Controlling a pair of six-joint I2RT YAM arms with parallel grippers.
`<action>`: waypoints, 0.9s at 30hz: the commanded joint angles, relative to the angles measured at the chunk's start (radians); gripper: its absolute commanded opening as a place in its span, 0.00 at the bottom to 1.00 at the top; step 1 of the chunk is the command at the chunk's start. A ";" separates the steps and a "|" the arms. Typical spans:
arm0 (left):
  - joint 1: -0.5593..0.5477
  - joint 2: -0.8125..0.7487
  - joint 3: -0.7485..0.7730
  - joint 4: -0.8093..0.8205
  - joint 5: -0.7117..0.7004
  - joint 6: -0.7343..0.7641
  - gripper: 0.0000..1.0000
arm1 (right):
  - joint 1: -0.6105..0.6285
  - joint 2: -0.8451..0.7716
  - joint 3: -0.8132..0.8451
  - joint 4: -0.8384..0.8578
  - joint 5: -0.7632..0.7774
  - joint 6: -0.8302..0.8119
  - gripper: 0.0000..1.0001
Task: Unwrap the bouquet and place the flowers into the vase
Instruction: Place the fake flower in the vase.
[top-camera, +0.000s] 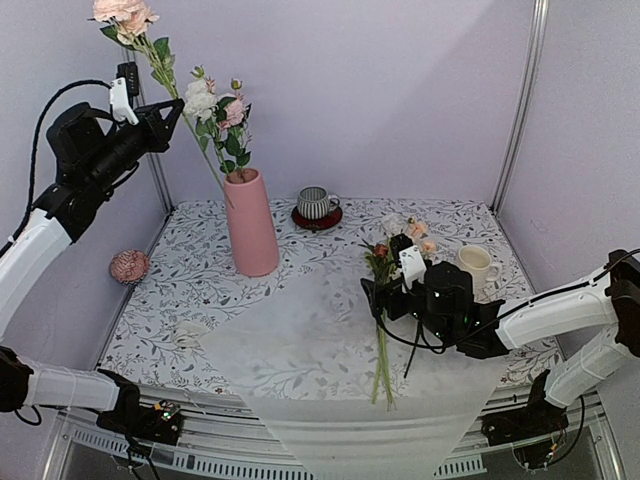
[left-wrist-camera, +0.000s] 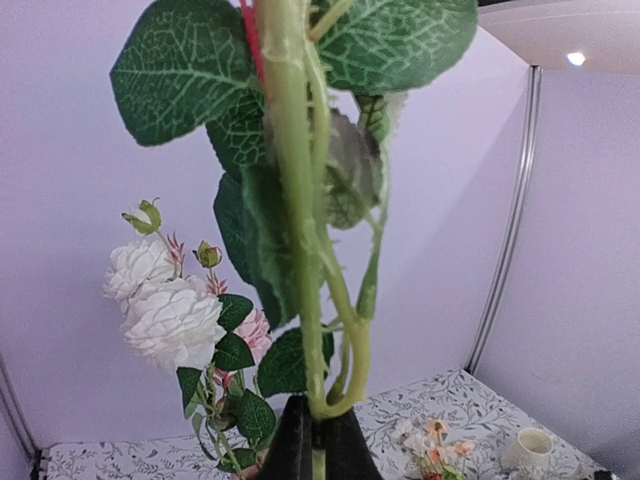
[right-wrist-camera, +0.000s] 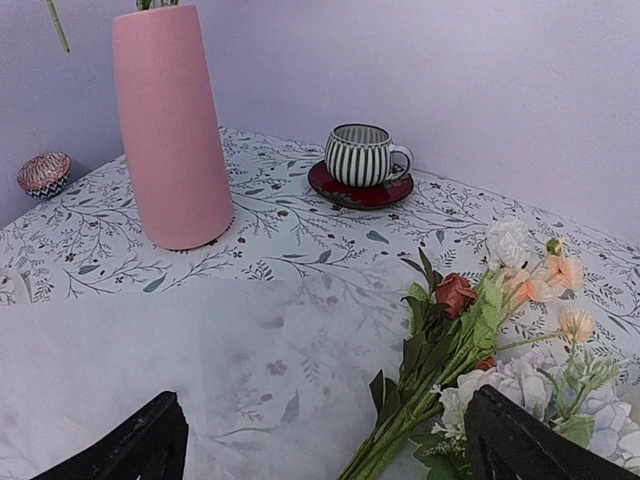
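Where wrap sheet (top-camera: 320, 340) lies flat, leaf-print cloth (top-camera: 190, 260) shows thru; walls (top-camera: 400, 90) lilac.

The left arm reaches up high with its end effector (top-camera: 173, 110) pinched shut, while the right arm stretches out low, its end effector (top-camera: 379, 300) spread wide open.

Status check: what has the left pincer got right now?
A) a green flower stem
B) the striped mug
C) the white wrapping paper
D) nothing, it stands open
A: the left pincer is shut on a leafy green flower stem, held up higher than the pink vase.
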 joint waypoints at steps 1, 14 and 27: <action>0.014 0.015 0.017 0.067 -0.018 0.036 0.02 | -0.001 0.018 0.016 0.029 0.016 -0.007 0.99; 0.017 0.052 0.079 0.182 0.006 0.032 0.03 | -0.001 0.023 0.022 0.028 0.016 -0.018 0.99; 0.015 0.175 0.093 0.275 0.017 0.094 0.02 | -0.001 0.016 0.021 0.022 0.011 -0.022 0.99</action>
